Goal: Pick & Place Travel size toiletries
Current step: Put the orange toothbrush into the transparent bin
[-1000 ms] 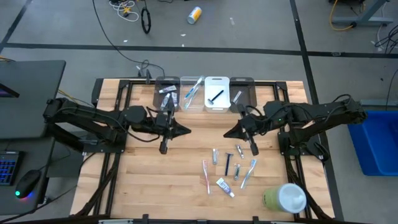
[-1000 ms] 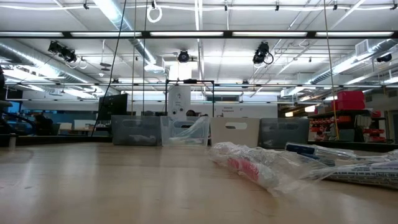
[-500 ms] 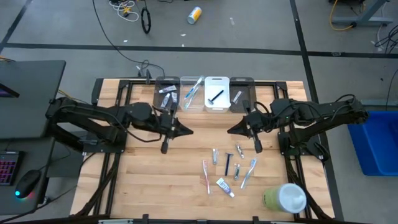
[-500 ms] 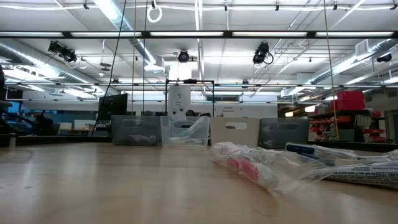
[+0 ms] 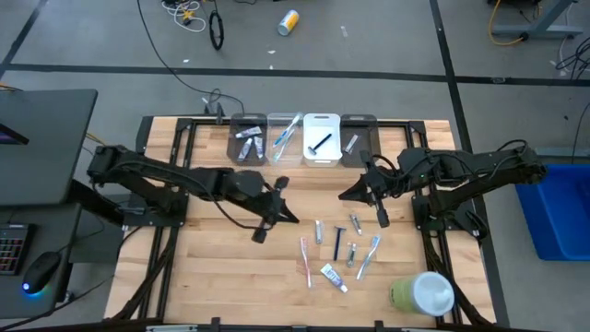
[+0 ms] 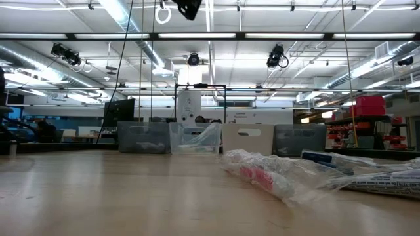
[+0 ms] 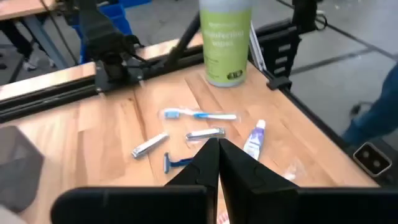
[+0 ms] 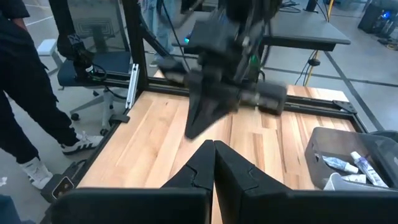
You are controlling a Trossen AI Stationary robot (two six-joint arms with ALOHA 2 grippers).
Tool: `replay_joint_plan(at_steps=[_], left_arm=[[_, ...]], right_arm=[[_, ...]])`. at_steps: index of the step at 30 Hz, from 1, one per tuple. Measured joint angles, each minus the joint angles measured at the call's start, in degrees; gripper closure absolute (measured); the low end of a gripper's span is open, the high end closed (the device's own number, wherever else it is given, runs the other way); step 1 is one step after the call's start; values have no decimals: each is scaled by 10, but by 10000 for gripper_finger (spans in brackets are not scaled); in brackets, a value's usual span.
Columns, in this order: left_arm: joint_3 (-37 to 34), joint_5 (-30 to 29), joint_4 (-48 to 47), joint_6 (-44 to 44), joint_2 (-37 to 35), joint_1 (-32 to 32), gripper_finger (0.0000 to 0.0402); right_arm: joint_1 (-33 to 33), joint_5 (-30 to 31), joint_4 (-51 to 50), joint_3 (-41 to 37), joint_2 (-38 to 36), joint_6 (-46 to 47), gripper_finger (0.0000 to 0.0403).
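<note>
Several travel size toiletries lie flat on the wooden table right of centre: a toothbrush [image 5: 373, 247] [image 7: 199, 115], a razor [image 5: 337, 242] [image 7: 174, 163], small nail clippers [image 5: 318, 231] [image 7: 149, 145], a toothpaste tube [image 5: 333, 277] [image 7: 254, 138] and a wrapped pink toothbrush [image 5: 305, 261] [image 6: 269, 174]. My left gripper [image 5: 293, 219] [image 7: 211, 144] hangs shut and empty just left of them. My right gripper [image 5: 343, 195] [image 8: 210, 146] hangs shut and empty above the table, on the far side of the pile.
Four small bins [image 5: 247, 138] [image 5: 284, 138] [image 5: 321, 138] [image 5: 358, 138] stand in a row at the far edge, holding sorted items. A green-and-white round container [image 5: 422, 293] [image 7: 225, 40] stands at the near right corner. A person [image 8: 25, 93] stands beyond the table's near side.
My left gripper has swung toward the table's near and right edges and sunk, tipping and rolling a little, ending beside the loose toiletries; it stays shut. In the low view, part of an arm now shows at the top.
</note>
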Motion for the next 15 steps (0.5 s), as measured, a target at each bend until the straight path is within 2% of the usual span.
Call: replay_joint_plan(at_steps=[8,15], left_arm=[[0,19,-6,21,27,0,396],[10,37,-27,66,27,0,351]], right_arm=[[0,21,-9,0,0,15,392],[0,21,-13,0,0,15,393]])
